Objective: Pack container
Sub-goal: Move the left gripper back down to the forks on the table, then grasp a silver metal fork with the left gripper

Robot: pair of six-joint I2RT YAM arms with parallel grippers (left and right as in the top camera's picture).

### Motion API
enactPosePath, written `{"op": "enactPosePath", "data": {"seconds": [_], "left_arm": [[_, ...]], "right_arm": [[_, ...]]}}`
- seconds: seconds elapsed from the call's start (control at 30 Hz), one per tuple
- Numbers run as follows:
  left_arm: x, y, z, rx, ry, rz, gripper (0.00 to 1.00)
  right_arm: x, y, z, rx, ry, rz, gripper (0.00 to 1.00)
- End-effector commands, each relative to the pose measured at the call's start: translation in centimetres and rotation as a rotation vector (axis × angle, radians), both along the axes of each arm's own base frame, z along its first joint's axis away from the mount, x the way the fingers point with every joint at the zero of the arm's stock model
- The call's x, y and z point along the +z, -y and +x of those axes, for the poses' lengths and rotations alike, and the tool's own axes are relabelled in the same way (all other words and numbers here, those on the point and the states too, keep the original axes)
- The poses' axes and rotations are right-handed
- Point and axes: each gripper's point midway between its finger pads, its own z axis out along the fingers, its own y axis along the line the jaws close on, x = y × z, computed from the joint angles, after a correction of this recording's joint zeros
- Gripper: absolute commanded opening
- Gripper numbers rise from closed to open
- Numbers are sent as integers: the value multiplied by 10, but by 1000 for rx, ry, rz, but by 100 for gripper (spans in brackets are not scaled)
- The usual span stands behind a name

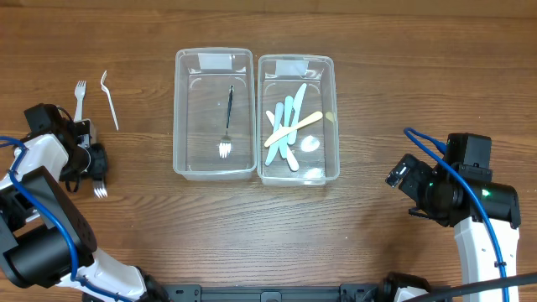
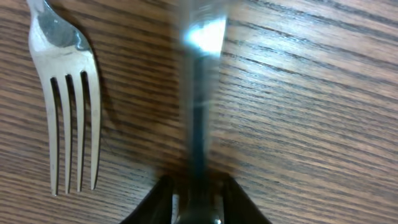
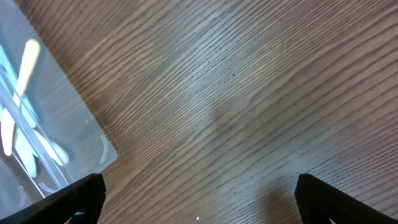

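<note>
Gripping dark-handled fork [image 2: 200, 124] in left hand [image 2: 198, 193], handle running straight ahead of the fingers, low over wood desk [image 1: 377, 235]. Second fork [image 2: 65, 112] just beside, parallel, apart. Left container [image 1: 178, 109] well away toward right hand [image 3: 199, 196], with free floor. Right hand wide open, empty, farther off.

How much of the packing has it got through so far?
Done: one fork lies in the left container, several pastel utensils in the right container. In hand: the left gripper pinches a dark handle. Left: a white fork and another white utensil on the table. The right gripper is open, empty.
</note>
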Motion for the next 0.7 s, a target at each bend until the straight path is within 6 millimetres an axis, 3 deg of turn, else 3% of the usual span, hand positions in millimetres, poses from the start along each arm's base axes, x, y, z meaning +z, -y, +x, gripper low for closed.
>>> {"op": "enactPosePath", "data": {"seconds": [0.0,0.47,0.67], "left_arm": [[-18,12,-7,-11,-40,-68,17],[-18,13,-8,-3,-42,-72,16],[-18,15,-12,25,-61,-85,40]], "right_arm": [[1,0,1,5,8,-5,100],[1,0,1,5,7,-8,100],[1,0,1,4,7,-8,100]]}}
